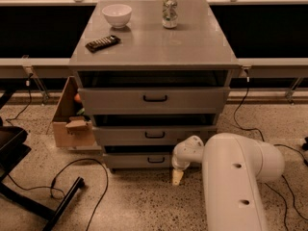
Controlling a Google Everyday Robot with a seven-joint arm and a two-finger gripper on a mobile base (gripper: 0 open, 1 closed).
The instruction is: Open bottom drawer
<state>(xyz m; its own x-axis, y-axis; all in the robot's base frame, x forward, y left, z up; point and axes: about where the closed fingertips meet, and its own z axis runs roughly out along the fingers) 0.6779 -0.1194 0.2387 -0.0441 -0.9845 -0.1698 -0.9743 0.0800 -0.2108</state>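
Camera view: grey three-drawer cabinet [154, 57] stands on speckled floor. The bottom drawer [137, 160], the lowest grey flat front, sits at the cabinet's foot just above the floor, with a dark gap over it. Its small black bar handle [156, 160] is uncovered. The gripper [177, 177], with a tan tip pointing down at the floor, hangs right of that handle and lower, not touching it. Open or closed: cannot tell. The white robot arm [236, 177] hides the drawer front's right end. On the top surface [192, 44] are a white bowl [117, 15], a metal can [169, 11] and a black flat bar-shaped object [102, 43]. A brown cardboard box [65, 129] stands left of the cabinet.
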